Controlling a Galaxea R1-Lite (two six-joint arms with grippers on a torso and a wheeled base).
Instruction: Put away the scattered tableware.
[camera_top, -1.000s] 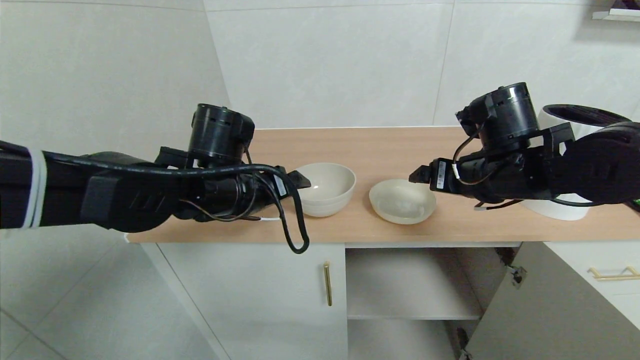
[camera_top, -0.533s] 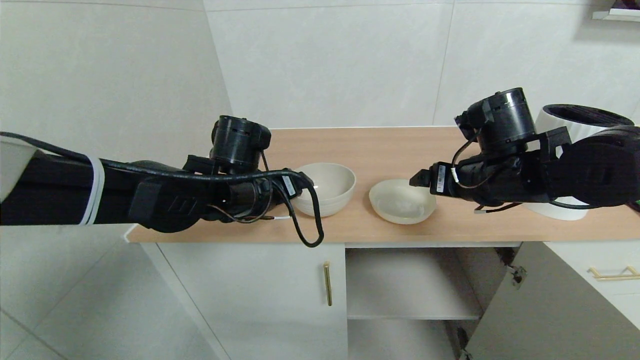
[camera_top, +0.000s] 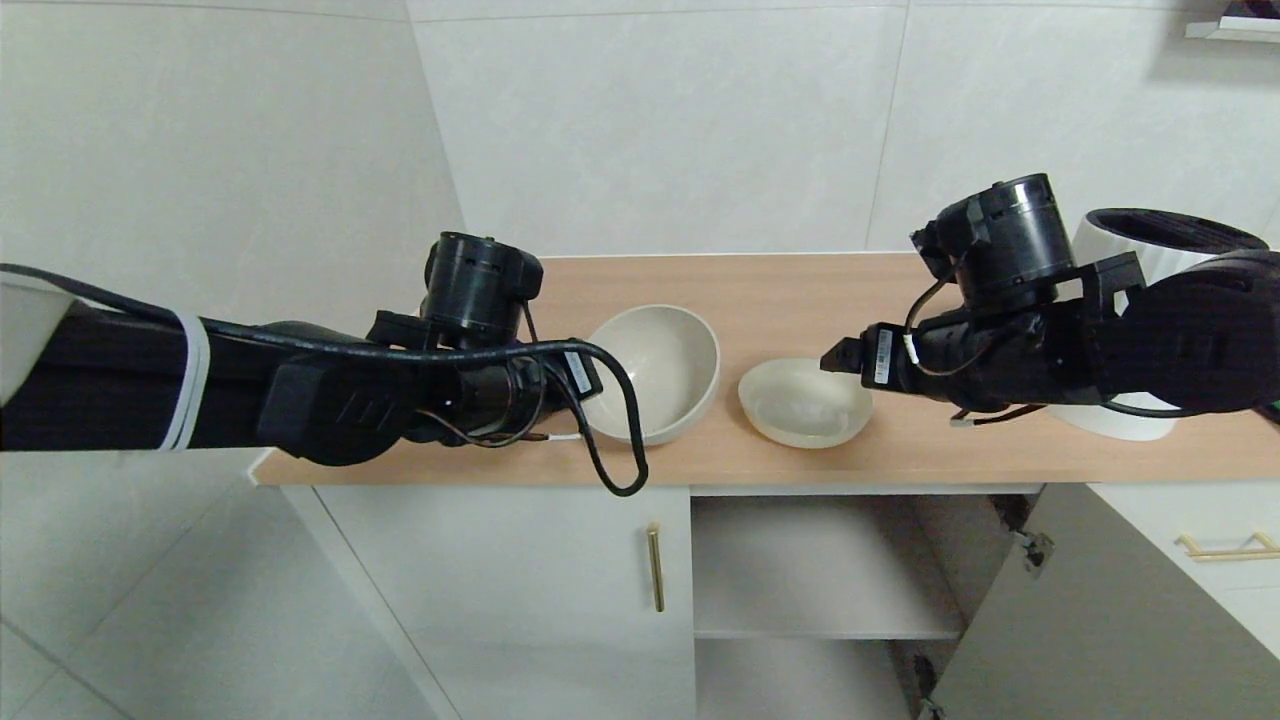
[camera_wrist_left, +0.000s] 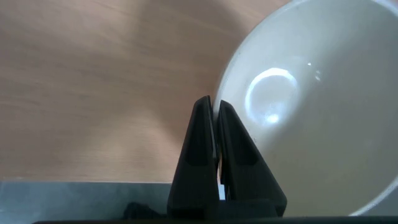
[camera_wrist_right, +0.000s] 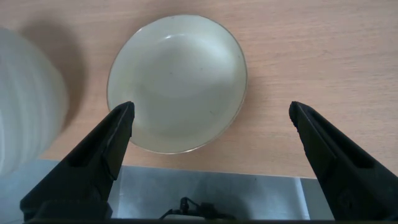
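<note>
A deep cream bowl (camera_top: 662, 368) rests tilted on the wooden counter (camera_top: 760, 290), its near-left rim raised. My left gripper (camera_top: 590, 375) is shut on that rim; in the left wrist view the two fingers (camera_wrist_left: 214, 118) pinch the edge of the bowl (camera_wrist_left: 311, 118). To its right lies a shallower pale bowl (camera_top: 805, 402). My right gripper (camera_top: 835, 355) hovers over this bowl's right side, open. In the right wrist view its fingers (camera_wrist_right: 106, 155) stand wide apart with the shallow bowl (camera_wrist_right: 177, 84) below and between them.
A white ribbed container (camera_top: 1150, 330) stands on the counter at the right, partly behind my right arm. Below the counter a cabinet door (camera_top: 1060, 610) hangs open on a bare shelf (camera_top: 810, 600). A closed door with a brass handle (camera_top: 655, 567) is to its left.
My left gripper advanced to the deep bowl, closed on its rim and tipped the bowl up on its left side. The right gripper stayed nearly still above the shallow bowl.
</note>
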